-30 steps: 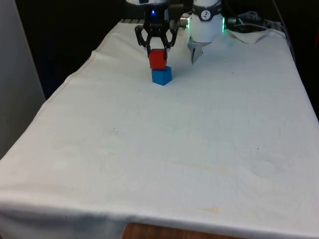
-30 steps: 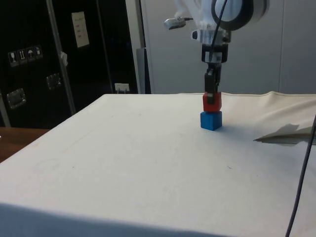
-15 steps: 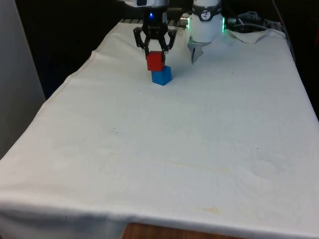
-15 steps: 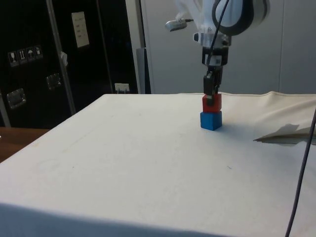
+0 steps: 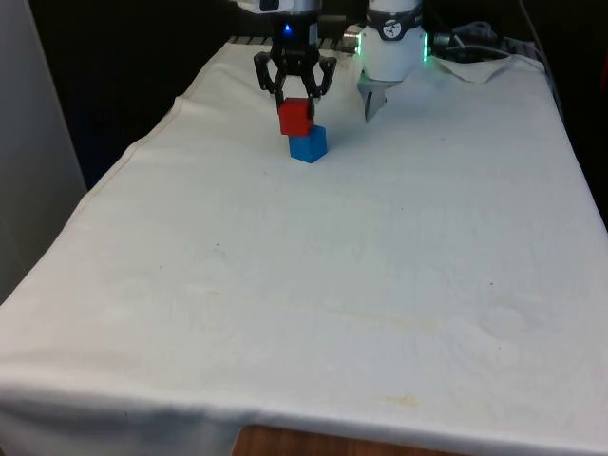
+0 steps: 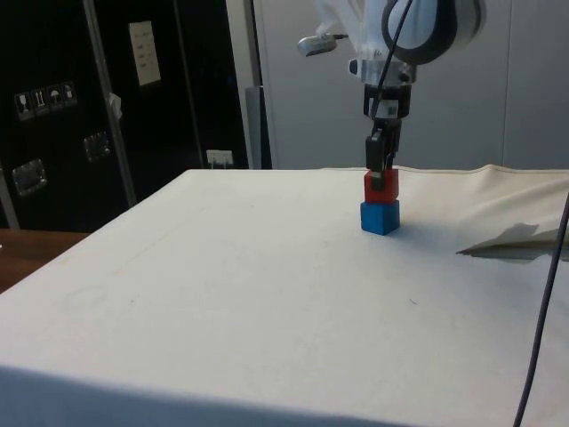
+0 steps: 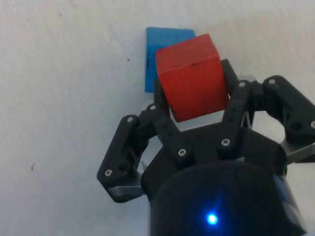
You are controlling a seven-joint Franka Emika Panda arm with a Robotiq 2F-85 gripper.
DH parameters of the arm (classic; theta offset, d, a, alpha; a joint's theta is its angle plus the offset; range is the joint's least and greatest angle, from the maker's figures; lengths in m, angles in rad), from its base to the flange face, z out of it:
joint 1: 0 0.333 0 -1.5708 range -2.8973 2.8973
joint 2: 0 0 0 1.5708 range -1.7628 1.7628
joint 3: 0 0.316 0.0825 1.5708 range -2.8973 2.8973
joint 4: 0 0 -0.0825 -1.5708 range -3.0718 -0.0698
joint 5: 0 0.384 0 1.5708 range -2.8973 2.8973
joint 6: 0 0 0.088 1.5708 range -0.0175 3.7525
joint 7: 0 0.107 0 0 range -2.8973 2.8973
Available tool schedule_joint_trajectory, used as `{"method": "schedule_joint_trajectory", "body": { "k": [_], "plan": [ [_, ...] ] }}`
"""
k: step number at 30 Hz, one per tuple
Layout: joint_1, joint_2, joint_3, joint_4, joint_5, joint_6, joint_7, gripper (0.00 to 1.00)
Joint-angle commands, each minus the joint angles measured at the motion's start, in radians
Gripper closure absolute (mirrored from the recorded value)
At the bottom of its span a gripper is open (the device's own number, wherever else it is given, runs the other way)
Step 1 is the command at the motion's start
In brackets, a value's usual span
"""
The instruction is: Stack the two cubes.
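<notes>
Currently the red cube is clamped between the two fingers of the gripper, as is seen in the wrist view. It is held over the blue cube, which rests on the white cloth near the table's far end. Whether the cubes touch cannot be told; in the side view the red cube is seen directly over the blue cube

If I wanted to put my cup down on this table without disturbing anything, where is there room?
Nearly all the white cloth is bare, from the near edge up to the blue cube. It is crowded only at the far end, where the gripper holds the red cube over the blue one.
</notes>
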Motion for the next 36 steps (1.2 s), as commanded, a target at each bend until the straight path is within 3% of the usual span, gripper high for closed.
{"method": "schedule_joint_trajectory", "body": {
  "k": [1, 11, 12, 15, 16, 21, 32, 34, 36],
  "plan": [
    [-0.001, 0.004, 0.000, 0.001, -0.002, 0.003, 0.003, 0.99],
    [-0.001, 0.001, 0.000, 0.000, 0.000, 0.000, 0.001, 0.98],
    [0.000, 0.001, 0.000, 0.000, 0.000, 0.000, 0.000, 0.83],
    [0.000, 0.000, 0.000, 0.000, 0.001, -0.001, 0.000, 0.54],
    [0.000, 0.000, 0.000, 0.000, 0.000, -0.001, 0.000, 0.54],
    [0.000, 0.000, 0.000, 0.000, 0.001, -0.001, 0.000, 0.00],
    [-0.004, -0.025, -0.002, 0.003, -0.002, -0.024, 0.003, 0.00],
    [0.000, -0.022, -0.002, 0.004, 0.003, -0.014, 0.000, 0.00],
    [-0.005, -0.048, -0.004, 0.003, -0.005, -0.043, 0.006, 0.00]
  ]
}}
